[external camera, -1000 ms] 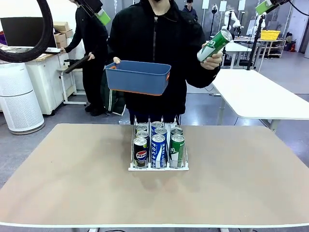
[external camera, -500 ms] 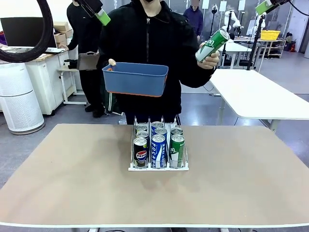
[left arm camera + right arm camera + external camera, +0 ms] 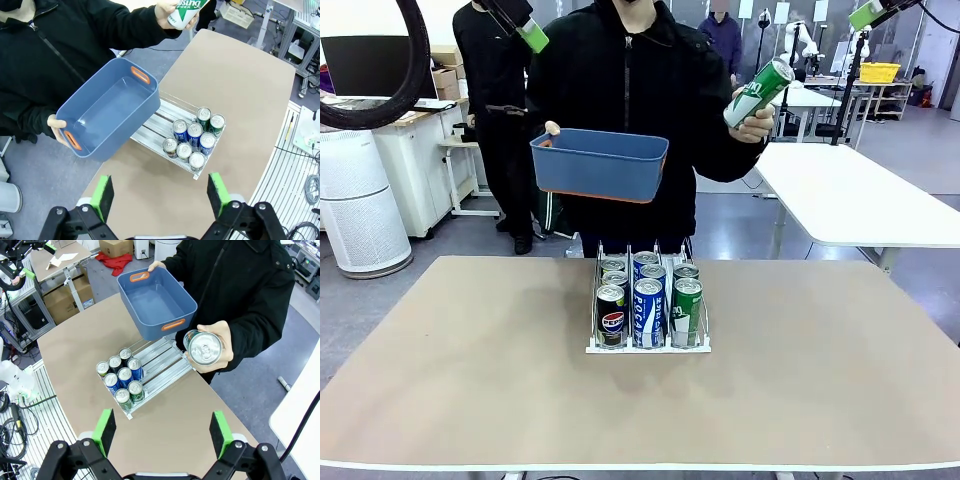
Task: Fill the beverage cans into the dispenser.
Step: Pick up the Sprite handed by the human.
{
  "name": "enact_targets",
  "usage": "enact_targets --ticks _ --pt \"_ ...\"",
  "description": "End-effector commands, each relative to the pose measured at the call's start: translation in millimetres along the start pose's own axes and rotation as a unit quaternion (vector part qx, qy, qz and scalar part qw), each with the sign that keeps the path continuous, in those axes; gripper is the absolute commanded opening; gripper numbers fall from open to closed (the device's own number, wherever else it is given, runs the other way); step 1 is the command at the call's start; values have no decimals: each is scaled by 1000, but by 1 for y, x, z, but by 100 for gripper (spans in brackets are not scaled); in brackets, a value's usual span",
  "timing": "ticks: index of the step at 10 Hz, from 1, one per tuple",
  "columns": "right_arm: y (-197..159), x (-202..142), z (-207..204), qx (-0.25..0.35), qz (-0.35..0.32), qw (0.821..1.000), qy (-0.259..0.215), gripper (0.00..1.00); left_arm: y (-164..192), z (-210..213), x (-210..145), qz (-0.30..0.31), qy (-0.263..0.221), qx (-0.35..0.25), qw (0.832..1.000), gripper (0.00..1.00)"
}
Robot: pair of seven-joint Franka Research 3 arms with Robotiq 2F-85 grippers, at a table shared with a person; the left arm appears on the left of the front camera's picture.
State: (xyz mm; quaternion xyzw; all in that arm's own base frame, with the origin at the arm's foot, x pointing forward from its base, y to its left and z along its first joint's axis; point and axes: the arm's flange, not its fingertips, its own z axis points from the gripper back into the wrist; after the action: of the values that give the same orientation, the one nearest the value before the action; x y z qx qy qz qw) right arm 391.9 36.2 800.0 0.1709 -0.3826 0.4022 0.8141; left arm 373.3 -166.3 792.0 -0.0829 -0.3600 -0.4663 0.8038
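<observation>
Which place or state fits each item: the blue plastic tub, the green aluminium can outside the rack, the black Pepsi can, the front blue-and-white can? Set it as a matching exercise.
Things
1. blue plastic tub
2. green aluminium can outside the rack
3. black Pepsi can
4. front blue-and-white can

Places or states
a. front of the white-based wire dispenser's middle lane
b. tilted, in a person's raised hand
c. front of the robot's-left lane
d. empty, held off the table

Pairs: 1-d, 2-b, 3-c, 4-a
</observation>
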Motion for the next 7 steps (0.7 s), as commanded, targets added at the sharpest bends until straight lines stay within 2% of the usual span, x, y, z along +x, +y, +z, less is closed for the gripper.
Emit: enact_targets --ticks 1,7 --pt "0 0 0 0 -1 1000 0 100 1 0 0 3 -4 -4 1000 100" --pt "0 0 0 0 -1 1000 0 100 1 0 0 3 -4 -4 1000 100"
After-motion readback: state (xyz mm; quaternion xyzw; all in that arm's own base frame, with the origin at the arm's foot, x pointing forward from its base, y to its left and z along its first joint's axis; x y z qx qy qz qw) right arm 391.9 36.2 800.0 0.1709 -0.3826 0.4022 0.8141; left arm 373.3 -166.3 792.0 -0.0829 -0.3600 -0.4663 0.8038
